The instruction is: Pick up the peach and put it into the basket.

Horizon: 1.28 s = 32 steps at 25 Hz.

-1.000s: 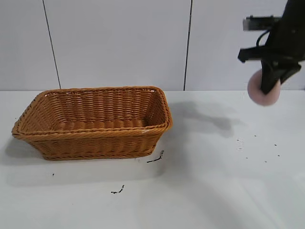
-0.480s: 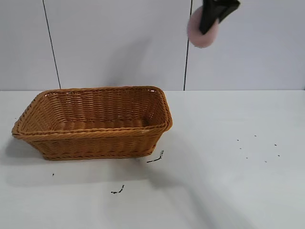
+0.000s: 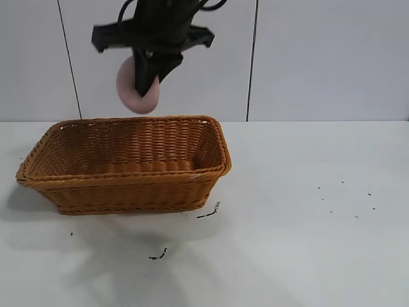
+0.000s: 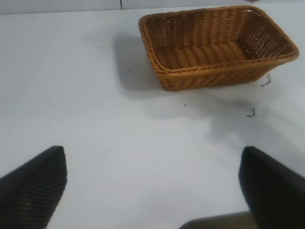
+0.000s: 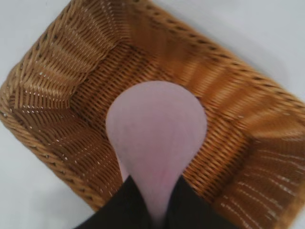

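Note:
My right gripper (image 3: 144, 84) is shut on the dusty-pink peach (image 3: 130, 89) and holds it in the air above the back part of the orange-brown wicker basket (image 3: 38, 173). In the right wrist view the peach (image 5: 157, 129) hangs between my dark fingers (image 5: 125, 202) over the basket's woven floor (image 5: 76, 81). The basket holds nothing that I can see. My left gripper (image 4: 152, 186) is open and empty, hovering over bare table far from the basket (image 4: 162, 78); it does not show in the exterior view.
The white table (image 3: 307, 224) carries small dark specks (image 3: 208, 212) in front of the basket and at the right. A white panelled wall (image 3: 319, 57) stands behind.
My right gripper has carried the peach from the far right, up and across to the left, then down to just above the basket. The basket has not moved.

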{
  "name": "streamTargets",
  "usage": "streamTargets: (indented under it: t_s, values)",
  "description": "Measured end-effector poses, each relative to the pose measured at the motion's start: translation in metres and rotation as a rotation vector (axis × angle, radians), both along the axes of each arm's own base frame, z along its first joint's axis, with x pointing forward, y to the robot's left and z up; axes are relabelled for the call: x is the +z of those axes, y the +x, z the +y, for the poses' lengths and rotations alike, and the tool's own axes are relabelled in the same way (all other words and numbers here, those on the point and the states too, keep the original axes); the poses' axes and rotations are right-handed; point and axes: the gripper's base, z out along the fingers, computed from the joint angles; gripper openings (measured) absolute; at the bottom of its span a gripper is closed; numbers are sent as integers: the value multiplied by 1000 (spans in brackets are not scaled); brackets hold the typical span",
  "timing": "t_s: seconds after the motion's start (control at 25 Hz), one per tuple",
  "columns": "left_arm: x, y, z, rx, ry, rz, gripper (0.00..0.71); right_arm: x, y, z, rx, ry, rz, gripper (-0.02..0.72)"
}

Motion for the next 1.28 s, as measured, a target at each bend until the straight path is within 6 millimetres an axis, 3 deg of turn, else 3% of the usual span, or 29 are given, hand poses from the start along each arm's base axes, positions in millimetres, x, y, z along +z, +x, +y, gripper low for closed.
streamTargets:
  t_s: [0.08, 0.16, 0.24, 0.28, 0.36, 0.48, 0.64, 0.72, 0.84, 0.96, 1.16, 1.28]
  values:
    - [0, 0, 0, 0, 0, 0, 694, -5, 0, 0, 0, -6, 8, 57]
    - [0, 0, 0, 0, 0, 0, 694, -5, 0, 0, 0, -4, 9, 213]
    - [0, 0, 0, 0, 0, 0, 694, -2, 1, 1, 0, 1, 3, 468]
    - [0, 0, 0, 0, 0, 0, 694, 0, 1, 1, -1, 6, -3, 561]
    - [0, 0, 0, 0, 0, 0, 694, 7, 2, 2, -11, 19, -13, 643]
    - [0, 0, 0, 0, 0, 0, 694, 31, 1, 1, -15, 34, -36, 681]
    - [0, 0, 0, 0, 0, 0, 694, 83, -2, -8, -35, 68, -103, 688]
    - [0, 0, 0, 0, 0, 0, 694, 105, 0, -18, -56, 91, -133, 688]
    - [0, 0, 0, 0, 0, 0, 694, 121, 13, -46, -119, 82, -146, 688]
    - [0, 0, 0, 0, 0, 0, 694, 122, 35, -88, -193, 47, -151, 688]
    - [0, 0, 0, 0, 0, 0, 694, 122, 74, -184, -383, 21, -160, 690]
    - [0, 0, 0, 0, 0, 0, 694, 122, 87, -241, -496, 16, -160, 695]
